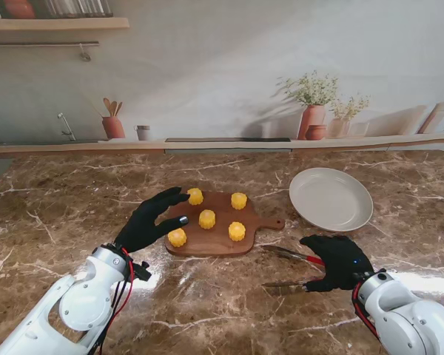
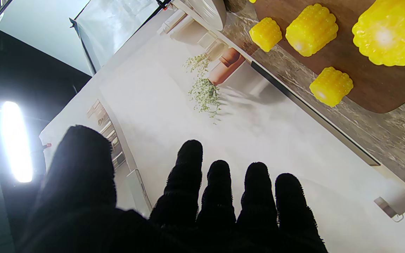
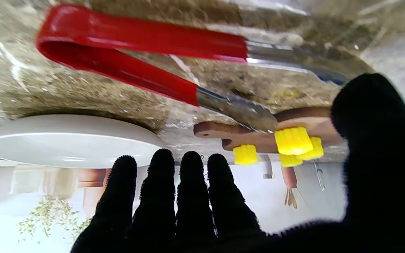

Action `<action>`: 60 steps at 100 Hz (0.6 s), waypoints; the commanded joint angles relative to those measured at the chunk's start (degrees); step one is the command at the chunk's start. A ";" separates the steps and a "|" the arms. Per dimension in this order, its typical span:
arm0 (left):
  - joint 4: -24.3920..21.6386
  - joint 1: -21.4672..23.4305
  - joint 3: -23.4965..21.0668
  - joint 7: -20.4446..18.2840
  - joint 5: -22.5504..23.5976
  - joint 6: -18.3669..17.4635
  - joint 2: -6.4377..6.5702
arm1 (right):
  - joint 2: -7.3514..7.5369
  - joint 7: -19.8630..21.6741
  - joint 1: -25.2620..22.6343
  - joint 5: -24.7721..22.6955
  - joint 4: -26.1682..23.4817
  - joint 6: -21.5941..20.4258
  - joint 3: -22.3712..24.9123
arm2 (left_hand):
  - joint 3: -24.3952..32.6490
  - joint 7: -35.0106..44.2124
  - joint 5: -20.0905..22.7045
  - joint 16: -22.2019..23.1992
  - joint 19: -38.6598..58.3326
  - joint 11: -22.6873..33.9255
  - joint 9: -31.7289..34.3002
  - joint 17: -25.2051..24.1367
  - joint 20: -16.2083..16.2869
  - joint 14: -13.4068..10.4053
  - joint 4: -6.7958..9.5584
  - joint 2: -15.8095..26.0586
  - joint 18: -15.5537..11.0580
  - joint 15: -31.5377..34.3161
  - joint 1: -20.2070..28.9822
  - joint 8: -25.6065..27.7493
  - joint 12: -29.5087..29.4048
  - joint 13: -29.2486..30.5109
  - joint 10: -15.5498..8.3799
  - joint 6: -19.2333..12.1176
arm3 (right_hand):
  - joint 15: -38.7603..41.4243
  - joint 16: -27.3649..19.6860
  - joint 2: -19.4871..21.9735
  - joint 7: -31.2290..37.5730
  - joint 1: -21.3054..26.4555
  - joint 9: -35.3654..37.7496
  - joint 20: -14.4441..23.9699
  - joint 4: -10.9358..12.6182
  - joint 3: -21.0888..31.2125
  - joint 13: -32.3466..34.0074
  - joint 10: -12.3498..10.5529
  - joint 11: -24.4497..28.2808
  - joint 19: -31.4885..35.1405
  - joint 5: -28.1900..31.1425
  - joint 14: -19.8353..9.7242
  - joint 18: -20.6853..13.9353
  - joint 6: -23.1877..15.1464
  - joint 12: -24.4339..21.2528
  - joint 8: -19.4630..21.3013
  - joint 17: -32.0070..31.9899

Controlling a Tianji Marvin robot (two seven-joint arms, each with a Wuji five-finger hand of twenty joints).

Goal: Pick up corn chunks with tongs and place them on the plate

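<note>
Tongs [image 1: 290, 269]: lying on the marble counter nearest me, red handle end tucked under the right hand [image 1: 339, 260], steel tips splayed toward the left; springy metal I'd judge, light, slick on the bare steel, so the red sleeves [image 3: 135, 52] are the place to grip.
Right hand: over the handle, fingers spread, and here's the catch, I can't tell whether it's touching the tongs at all; nothing gripped.
Left hand [image 1: 152, 218]: fingers apart, holding nothing, hovering at the left edge of the cutting board [image 1: 218, 240].
Corn chunks [image 1: 207, 219]: five upright on the board; firm, ribbed, probably prone to roll if pinched off-centre.
Plate [image 1: 331, 199]: farther right, bare, just beyond the board's handle.
</note>
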 commanded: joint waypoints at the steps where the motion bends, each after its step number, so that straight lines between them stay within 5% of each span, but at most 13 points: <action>1: 0.20 0.10 0.18 0.05 0.05 -0.10 -0.10 | 0.25 0.60 -0.95 -0.95 1.94 1.01 0.08 | -1.65 -0.74 -1.01 -0.63 -1.05 -1.09 -1.45 -0.11 0.46 -2.51 1.98 1.09 -1.31 -1.94 -1.37 -0.47 -1.01 -2.96 -1.69 -1.00 | 0.31 -1.56 -0.04 -0.17 -1.37 -2.37 1.83 -3.06 -0.57 -2.25 0.83 0.61 -1.53 -3.43 0.03 -1.36 1.43 1.31 1.51 -1.19; 23: 0.03 0.33 -0.05 0.36 0.41 0.12 -0.13 | 0.50 -0.53 -0.56 -2.73 5.30 1.09 0.09 | -1.65 -0.65 -0.84 -0.62 -1.18 -1.09 -1.29 -0.07 0.45 -2.44 2.00 1.15 -1.33 -1.91 -1.39 -0.34 -1.03 -2.87 -1.55 -1.03 | 0.91 -1.57 -0.04 0.99 -0.85 -3.47 2.68 -3.22 -0.76 -4.73 0.89 2.00 -1.44 -3.61 0.12 -1.34 0.99 2.27 3.68 -1.75; 60: -0.16 0.34 -0.08 0.15 0.68 0.29 -0.06 | 0.00 -10.21 3.19 -0.18 13.83 0.32 -2.94 | -1.63 -0.52 -0.62 -0.58 -1.49 -1.01 -1.08 -0.10 0.37 -2.34 2.00 1.13 -1.40 -1.84 -1.26 -0.15 -0.99 -2.81 -1.45 -1.03 | 3.33 -1.05 0.07 3.87 -1.07 -1.64 4.73 -3.45 -1.15 -2.80 -0.06 4.35 0.38 2.09 -0.02 -1.01 -5.05 2.95 6.35 -0.67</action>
